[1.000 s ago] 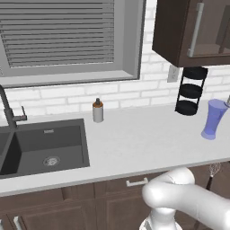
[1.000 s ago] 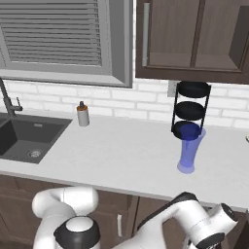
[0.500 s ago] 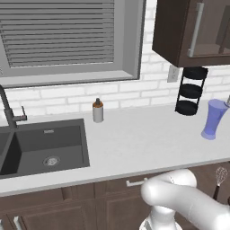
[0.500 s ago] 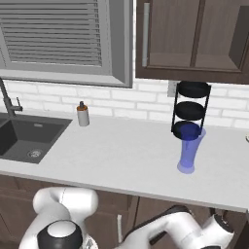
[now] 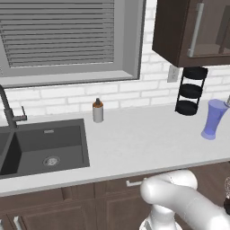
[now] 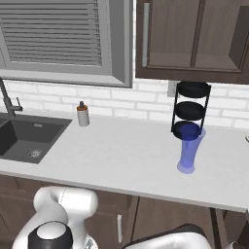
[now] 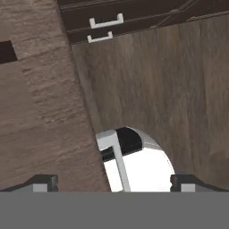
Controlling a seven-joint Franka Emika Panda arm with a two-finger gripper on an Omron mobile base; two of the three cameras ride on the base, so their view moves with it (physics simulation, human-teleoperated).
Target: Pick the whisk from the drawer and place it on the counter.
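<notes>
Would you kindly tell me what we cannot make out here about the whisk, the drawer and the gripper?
- whisk: in the left base view, a pale blurred sliver cut off by the right edge; too little to confirm its identity or pose.
- drawer interior: in both base views, hidden below the counter edge and behind the arm.
- gripper: in the hand view, the tips stand wide apart; the rest is cut off by the bottom edge.
</notes>
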